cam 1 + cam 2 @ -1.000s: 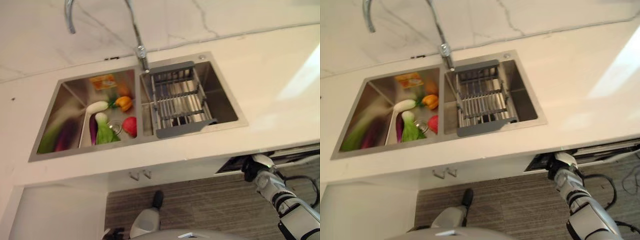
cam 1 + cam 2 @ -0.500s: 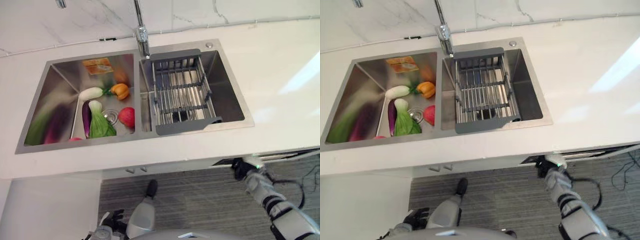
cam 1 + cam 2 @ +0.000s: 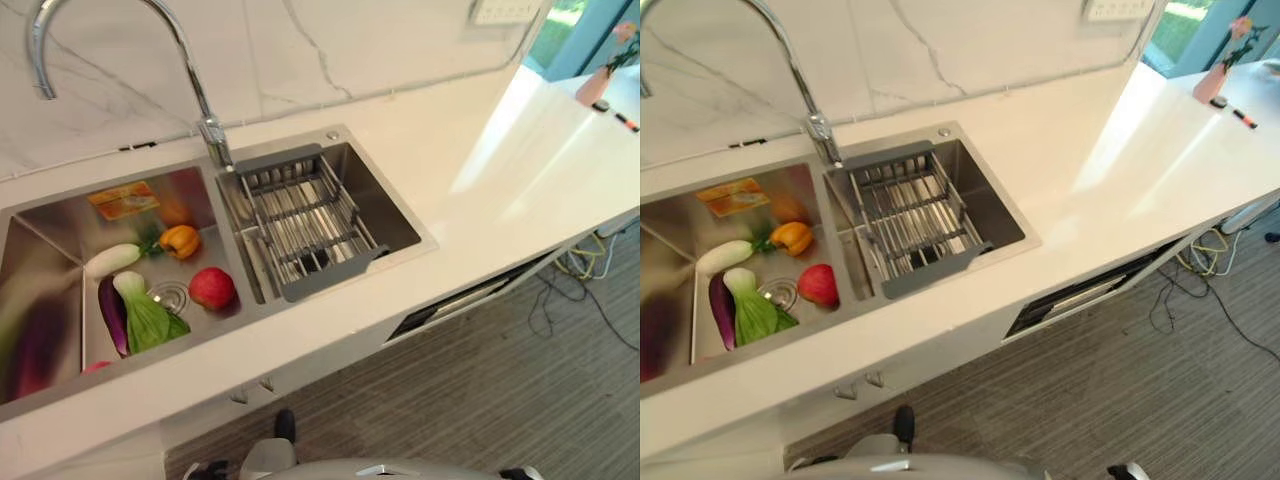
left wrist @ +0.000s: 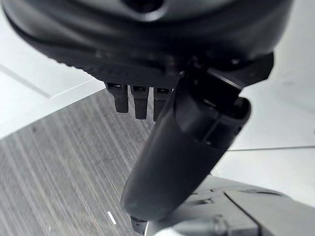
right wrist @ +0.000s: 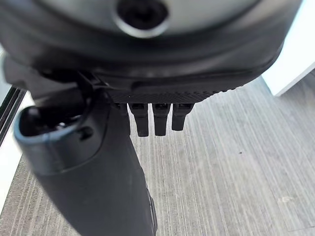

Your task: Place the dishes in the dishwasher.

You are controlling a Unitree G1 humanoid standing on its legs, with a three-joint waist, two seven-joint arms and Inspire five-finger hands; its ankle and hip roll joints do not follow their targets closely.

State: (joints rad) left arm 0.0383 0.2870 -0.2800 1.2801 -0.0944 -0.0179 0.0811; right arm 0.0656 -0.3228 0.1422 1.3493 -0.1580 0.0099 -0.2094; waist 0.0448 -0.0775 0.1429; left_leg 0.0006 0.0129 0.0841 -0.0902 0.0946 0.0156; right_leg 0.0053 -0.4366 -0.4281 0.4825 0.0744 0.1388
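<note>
The dishwasher (image 3: pixel 455 302) sits under the white counter, right of the sink, its door ajar by a narrow dark crack (image 3: pixel 1080 297). A grey dish rack (image 3: pixel 305 225) lies across the right basin of the steel sink (image 3: pixel 395 195); I see no dishes in it. My left hand (image 4: pixel 182 147) hangs over the striped grey floor with its fingers (image 4: pixel 140 101) straight, holding nothing. My right hand (image 5: pixel 88 172) hangs over the same floor, its fingers (image 5: pixel 160 118) straight and empty as well.
The left basin holds a red fruit (image 3: pixel 211 287), an orange pepper (image 3: pixel 180 240), a white radish (image 3: pixel 112 259), a green cabbage (image 3: pixel 145 315) and an eggplant (image 3: pixel 110 312). A tall faucet (image 3: pixel 205 120) rises behind the sink. A pink vase (image 3: pixel 1215 75) stands at the counter's far right.
The camera has swung to the right, so the whole scene has shifted. My right arm has come away from the dishwasher door's top edge under the counter.
</note>
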